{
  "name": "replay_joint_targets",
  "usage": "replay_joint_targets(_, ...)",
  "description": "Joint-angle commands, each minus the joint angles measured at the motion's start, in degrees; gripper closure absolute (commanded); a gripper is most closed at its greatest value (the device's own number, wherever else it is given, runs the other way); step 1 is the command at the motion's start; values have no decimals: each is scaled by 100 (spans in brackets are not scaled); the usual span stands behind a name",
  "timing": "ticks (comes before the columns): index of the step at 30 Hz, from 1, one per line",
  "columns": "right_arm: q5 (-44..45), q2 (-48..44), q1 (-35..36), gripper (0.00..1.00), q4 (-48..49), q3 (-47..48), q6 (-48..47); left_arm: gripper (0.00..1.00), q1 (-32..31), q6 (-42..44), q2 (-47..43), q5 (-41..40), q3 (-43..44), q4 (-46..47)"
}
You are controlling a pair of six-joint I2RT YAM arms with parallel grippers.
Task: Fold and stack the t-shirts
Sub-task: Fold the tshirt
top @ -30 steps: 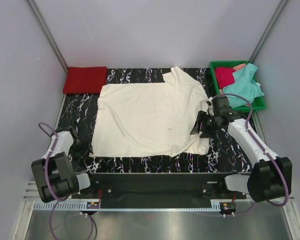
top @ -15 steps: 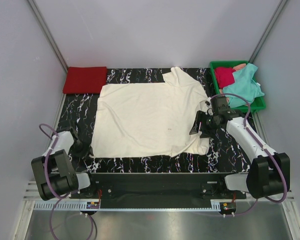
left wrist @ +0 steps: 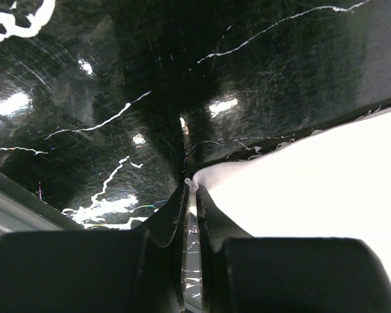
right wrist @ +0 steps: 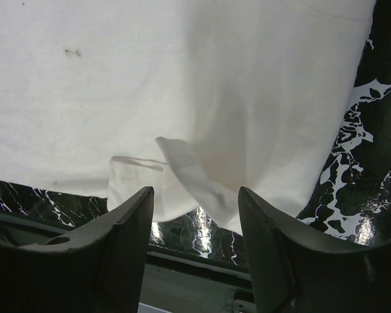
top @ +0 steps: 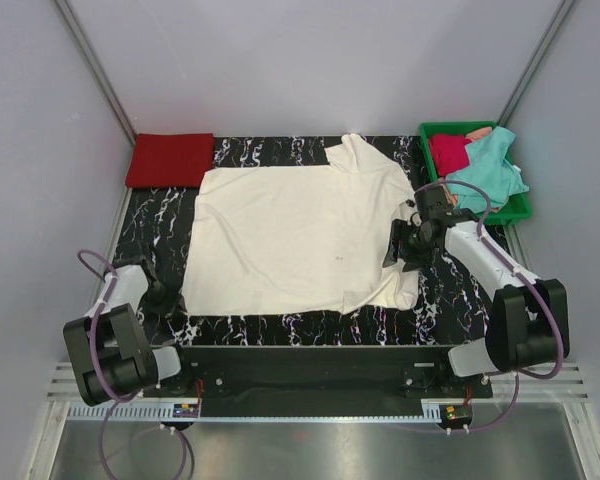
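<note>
Glossy black tabletop (top: 160, 215) veined with white, at the centre. Closed in by plain pale grey walls: back panel (top: 310, 60) at 12 o'clock, left panel (top: 30, 150) at 9 o'clock, right panel (top: 580, 150) at 3 o'clock. Aluminium struts (top: 95, 65) slanting along the wall joints at 11 and 1 o'clock. At 6 o'clock, a perforated rail (top: 310, 411), then brushed metal sheet (top: 310, 450). Soft, even light; bright glints (left wrist: 221, 104) on the tabletop in the left wrist view.

L gripper (left wrist: 191, 189) closes up vs. a sec ago, corner of cream-white t-shirt (top: 290, 230) now pinched betw. its jaws. R gripper (right wrist: 195, 199) edges slightly inward over the shirt.
</note>
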Motion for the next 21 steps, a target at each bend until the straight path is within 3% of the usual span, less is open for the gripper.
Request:
replay_joint_targets(1, 238, 128, 7, 39, 114, 229, -197, 92, 20, -36, -57, -157, -213, 248)
replay_joint_targets(9, -43, 383, 24, 48, 457, 264, -127, 98, 20, -71, -233, -157, -214, 238)
replay_joint_targets(10, -43, 400, 24, 66, 449, 282, -135, 98, 20, -80, -277, -139, -205, 256)
replay_joint_targets(13, 158, 331, 24, 99, 47, 387, -74, 100, 12, -124, -382, -130, -240, 195)
replay_joint_targets(16, 282, -108, 24, 100, -411, 396, 224, 100, 20, -176, -584, -165, -258, 99)
replay_joint_targets(21, 265, -1610, 24, 100, -720, 133, 682, 100, 12, -247, -944, -253, -258, -226)
